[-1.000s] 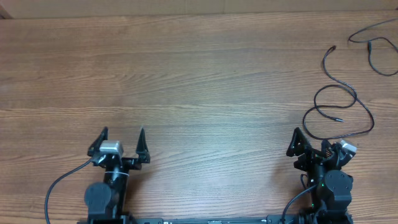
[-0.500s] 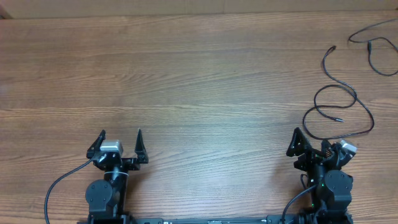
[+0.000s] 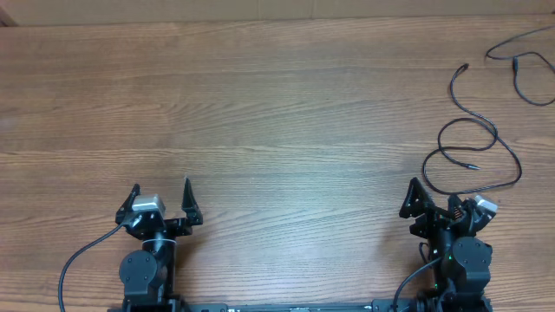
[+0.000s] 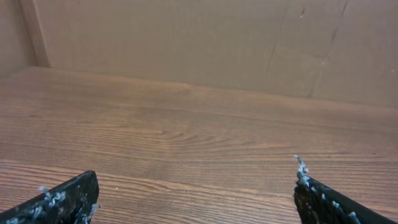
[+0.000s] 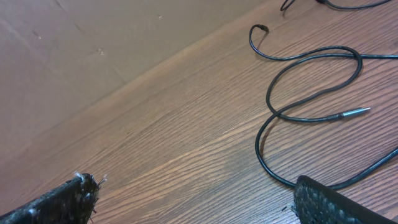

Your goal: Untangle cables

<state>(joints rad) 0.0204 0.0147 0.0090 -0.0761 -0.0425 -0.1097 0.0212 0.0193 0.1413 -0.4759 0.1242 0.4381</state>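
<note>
A thin black cable (image 3: 486,130) lies in loose curves at the right of the wooden table, with one plug tip (image 3: 466,66) at its far end and a metal plug tip (image 3: 473,165) inside its loop. A second black cable (image 3: 519,61) lies at the far right corner, partly out of frame. In the right wrist view the looped cable (image 5: 298,62) and its metal plug (image 5: 356,112) lie just ahead of my fingers. My right gripper (image 3: 432,192) is open and empty just before the loop. My left gripper (image 3: 161,194) is open and empty at the front left, far from the cables.
A brown cardboard wall (image 4: 186,43) stands along the table's far edge. Bare wood (image 3: 260,113) spans the middle and left. A thicker black cord (image 3: 82,256) runs from the left arm's base.
My left gripper has shifted slightly to the left and stays open. The right arm and the cables have not moved.
</note>
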